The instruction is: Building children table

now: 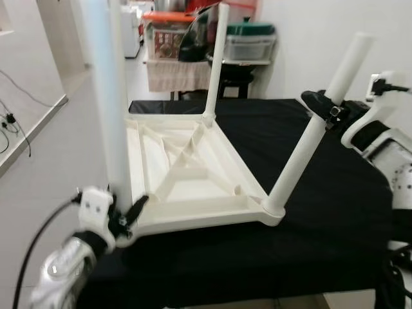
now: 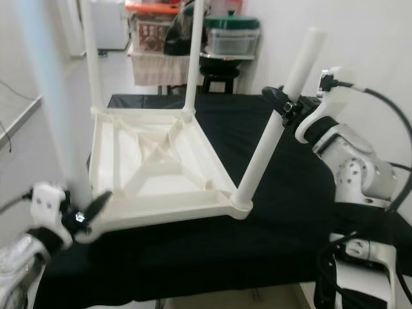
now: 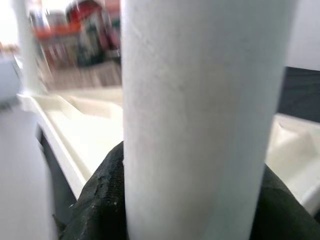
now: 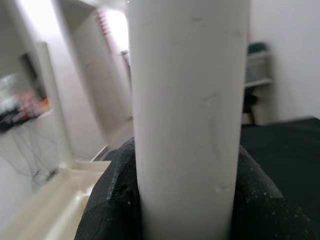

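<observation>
Both hands: left hand (image 1: 125,219) closed on near leg (image 1: 109,116); right hand (image 1: 322,106) closed on tilted leg (image 1: 315,138).
Advice: turn the table over by the two held legs.

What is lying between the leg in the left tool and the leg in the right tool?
The ribbed underside of the upturned white tabletop, seen in both eye views.

White moulded-plastic upturned table top (image 1: 193,174): smooth, slight sheen, ribbed underside. Four white cylindrical plastic legs (image 1: 315,132) set in it: matt, faintly scuffed up close. Beneath it, black cloth table cover (image 1: 322,212): matt, soft weave. Black rubbery gripper pads (image 4: 115,200) against the legs: finely grained, dusted. Beyond it, glossy plastic storage boxes (image 1: 248,42).
</observation>
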Tool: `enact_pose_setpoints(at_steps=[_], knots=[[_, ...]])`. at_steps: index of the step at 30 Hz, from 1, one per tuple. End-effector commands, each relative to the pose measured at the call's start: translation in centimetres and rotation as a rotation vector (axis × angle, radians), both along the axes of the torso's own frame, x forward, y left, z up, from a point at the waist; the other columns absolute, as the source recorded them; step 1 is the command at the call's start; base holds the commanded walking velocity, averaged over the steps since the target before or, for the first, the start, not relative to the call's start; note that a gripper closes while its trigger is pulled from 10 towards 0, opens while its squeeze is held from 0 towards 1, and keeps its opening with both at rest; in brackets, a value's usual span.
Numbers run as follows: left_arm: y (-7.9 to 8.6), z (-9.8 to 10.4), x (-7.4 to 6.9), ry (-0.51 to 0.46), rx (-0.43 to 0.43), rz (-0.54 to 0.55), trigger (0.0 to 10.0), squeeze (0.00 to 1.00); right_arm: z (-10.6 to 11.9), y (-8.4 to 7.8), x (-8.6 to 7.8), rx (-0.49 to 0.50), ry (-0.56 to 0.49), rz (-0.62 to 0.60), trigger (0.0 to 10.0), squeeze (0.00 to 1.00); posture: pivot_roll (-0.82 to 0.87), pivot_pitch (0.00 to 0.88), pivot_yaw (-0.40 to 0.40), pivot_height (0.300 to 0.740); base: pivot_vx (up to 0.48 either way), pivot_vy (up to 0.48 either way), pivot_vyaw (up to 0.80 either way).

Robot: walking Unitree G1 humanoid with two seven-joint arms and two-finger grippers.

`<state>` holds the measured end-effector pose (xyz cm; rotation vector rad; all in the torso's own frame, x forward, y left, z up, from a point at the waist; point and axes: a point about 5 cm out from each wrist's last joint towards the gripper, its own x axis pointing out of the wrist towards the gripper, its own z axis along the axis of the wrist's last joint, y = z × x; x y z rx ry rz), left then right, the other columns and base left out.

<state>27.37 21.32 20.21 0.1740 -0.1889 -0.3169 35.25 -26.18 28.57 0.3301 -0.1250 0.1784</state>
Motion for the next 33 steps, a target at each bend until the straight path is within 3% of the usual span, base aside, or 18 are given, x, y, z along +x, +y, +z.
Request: enact_pose_setpoints(at_steps=[1, 2, 3, 4, 5, 6, 8, 11, 13, 16, 17, 18, 21, 22, 23, 24, 25, 33], knots=[[2.5, 4.8, 0.0, -0.174, -0.037, 0.058, 10.0, 0.0, -5.0, -3.2, -0.3, 0.053, 0.221, -0.236, 0.0, 0.0, 0.1, 0.0, -0.036, 0.74, 0.0, 0.0, 0.0], [2.7, 5.7, 0.2, -0.194, -0.025, 0.053, 10.0, 0.0, -5.3, -3.1, -0.2, 0.062, 0.229, -0.25, 0.0, 0.0, 0.1, 0.0, -0.036, 0.74, 0.0, 0.0, 0.0], [2.8, 10.4, 1.8, -0.292, 0.047, -0.015, 10.0, 0.0, -7.3, -1.6, -0.1, 0.126, 0.285, -0.26, 0.0, 0.0, 0.11, 0.0, -0.02, 0.74, 0.0, 0.0, 0.0], [2.8, 10.4, 1.8, -0.292, 0.047, -0.015, 10.0, 0.0, -7.3, -1.6, -0.1, 0.126, 0.285, -0.26, 0.0, 0.0, 0.11, 0.0, -0.02, 0.74, 0.0, 0.0, 0.0], [2.9, 13.9, 2.5, -0.36, 0.099, -0.053, 10.0, 0.0, -8.7, -0.5, -0.1, 0.172, 0.327, -0.265, 0.0, 0.0, 0.11, 0.0, -0.02, 0.74, 0.0, 0.0, 0.0], [2.5, 17.7, 3.1, -0.432, 0.154, -0.101, 10.0, 0.0, -10.5, 1.4, -0.2, 0.222, 0.381, -0.246, 0.0, 0.0, 0.11, 0.0, -0.009, 0.74, 0.0, 0.0, 0.0], [1.4, 22.6, 3.8, -0.51, 0.199, -0.168, 10.0, 0.0, -13.2, 4.7, -0.7, 0.292, 0.469, -0.2, 0.0, 0.0, 0.11, 0.0, 0.016, 0.74, 0.0, 0.0, 0.0], [0.3, 25.1, 4.1, -0.542, 0.207, -0.212, 10.0, 0.0, -14.9, 7.0, -1.2, 0.336, 0.526, -0.169, 0.0, 0.0, 0.11, 0.0, 0.022, 0.74, 0.0, 0.0, 0.0], [-1.5, 27.3, 4.4, -0.563, 0.226, -0.288, 10.0, 0.0, -17.0, 9.1, -2.1, 0.372, 0.615, -0.156, 0.0, 0.0, 0.1, 0.0, 0.047, 0.74, 0.0, 0.0, 0.0], [-6.8, 30.4, 5.2, -0.582, 0.232, -0.452, 10.0, 0.0, -20.2, 10.9, -3.6, 0.353, 0.734, -0.176, 0.0, 0.0, 0.1, 0.0, 0.106, 0.74, 0.0, 0.0, 0.0], [-8.7, 30.7, 5.3, -0.577, 0.243, -0.509, 10.0, 0.0, -21.1, 10.7, -3.9, 0.326, 0.76, -0.212, 0.0, 0.0, 0.09, 0.0, 0.112, 0.74, 0.0, 0.0, 0.0], [-8.7, 30.7, 5.3, -0.577, 0.243, -0.509, 10.0, 0.0, -21.1, 10.7, -3.9, 0.326, 0.76, -0.212, 0.0, 0.0, 0.09, 0.0, 0.112, 0.74, 0.0, 0.0, 0.0], [-12.1, 30.2, 6.0, -0.521, 0.233, -0.66, 10.0, 0.0, -22.8, 9.4, -4.3, 0.29, 0.839, -0.317, 0.0, 0.0, 0.09, 0.0, 0.12, 0.74, 0.0, 0.0, 0.0], [-13.3, 29.2, 6.2, -0.477, 0.222, -0.75, 10.0, 0.95, -23.3, 9.0, -4.5, 0.292, 0.852, -0.347, 3.6, 0.0, 0.08, 0.0, 0.135, 0.74, 0.0, 0.0, 0.0], [-13.3, 29.2, 6.2, -0.477, 0.222, -0.75, 10.0, 0.95, -23.3, 9.0, -4.5, 0.292, 0.852, -0.347, 3.6, 0.0, 0.08, 0.0, 0.135, 0.74, 0.0, 0.0, 0.0], [-14.2, 28.4, 6.3, -0.444, 0.216, -0.817, 10.0, 1.0, -23.6, 8.7, -4.6, 0.298, 0.849, -0.355, 4.8, 0.59, 0.08, 0.0, 0.137, 0.74, 0.0, 0.0, 0.0], [-14.9, 27.5, 6.3, -0.421, 0.222, -0.878, 10.0, 1.0, -23.8, 8.6, -4.8, 0.305, 0.854, -0.371, 10.0, 1.0, 0.07, 0.0, 0.138, 0.74, 0.0, 0.0, 0.0], [-16.1, 26.5, 6.1, -0.379, 0.225, -1.036, 10.0, 1.0, -23.2, 7.8, -5.1, 0.418, 0.784, -0.455, 10.0, 1.0, 0.08, 0.0, 0.131, 0.74, 0.0, 0.0, 0.0]])
